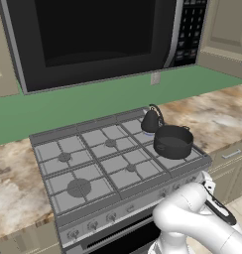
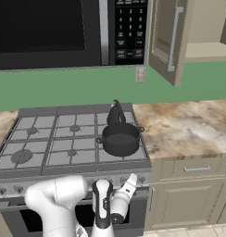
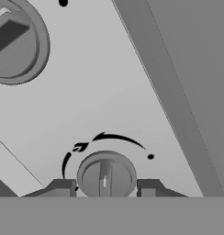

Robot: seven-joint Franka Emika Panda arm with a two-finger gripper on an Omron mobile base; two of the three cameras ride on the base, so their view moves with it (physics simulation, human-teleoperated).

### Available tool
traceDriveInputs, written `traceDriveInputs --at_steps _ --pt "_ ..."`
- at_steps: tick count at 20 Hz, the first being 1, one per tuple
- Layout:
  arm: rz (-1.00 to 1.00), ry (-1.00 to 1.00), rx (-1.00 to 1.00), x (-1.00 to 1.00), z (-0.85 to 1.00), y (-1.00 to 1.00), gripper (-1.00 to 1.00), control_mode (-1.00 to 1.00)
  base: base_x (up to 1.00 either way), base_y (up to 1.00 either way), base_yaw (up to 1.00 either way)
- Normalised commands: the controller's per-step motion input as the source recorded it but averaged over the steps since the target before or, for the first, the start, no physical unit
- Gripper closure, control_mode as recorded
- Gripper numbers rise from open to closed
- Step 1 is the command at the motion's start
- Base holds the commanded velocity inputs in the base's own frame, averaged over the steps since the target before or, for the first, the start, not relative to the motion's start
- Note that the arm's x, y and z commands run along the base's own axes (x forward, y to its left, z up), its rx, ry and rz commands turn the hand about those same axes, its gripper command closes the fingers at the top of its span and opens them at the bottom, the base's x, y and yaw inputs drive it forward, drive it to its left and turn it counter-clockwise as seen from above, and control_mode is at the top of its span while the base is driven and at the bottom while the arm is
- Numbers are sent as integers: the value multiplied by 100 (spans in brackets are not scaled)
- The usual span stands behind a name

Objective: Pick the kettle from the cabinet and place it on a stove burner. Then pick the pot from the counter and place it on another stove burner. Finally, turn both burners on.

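**Gripper at a range knob, kettle and pot both on the stove**

The kettle [image 1: 151, 120] stands on the rear right burner of the silver range [image 1: 68, 144]; the pot [image 1: 173, 141] sits on the front right grate just in front of it, so close that the two look to be touching or nearly so; in the right base view the kettle [image 2: 116, 114] rises directly behind the pot [image 2: 120, 139]; a small blue flame shows under the kettle.

The arm reaches down to the range's front panel at its right end; in the hand view the gripper [image 3: 106, 187] is right up against a round knob [image 3: 106, 175], its two dark finger tips [image 3: 62, 187] spread apart, one on each side of the knob; whether they press on it I cannot tell; the knob's raised bar points straight up the frame; a black curved arrow and a small black dot are printed on the panel around it; a second knob [image 3: 15, 41] sits at the upper left of that view.

The cabinet [image 2: 169, 39] hangs open above the counter [image 2: 189, 122] to the right of the range; a microwave [image 2: 50, 32] hangs above the stove, and its keypad [image 2: 128, 28] carries rows of white markings, the digits legible; no brand name is legible anywhere.
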Motion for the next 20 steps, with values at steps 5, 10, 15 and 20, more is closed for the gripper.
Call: traceDriveInputs --at_steps 5,10,15,20 --pt "0 0 -2 0 0 4 -100 -100 0 0 0" --pt "0 0 1 -2 0 -1 -100 -100 0 0 0" --pt "3 0 11 -18 3 -28 -100 -100 0 0 0" --pt "5 0 11 -18 5 -37 -100 -100 0 0 0"
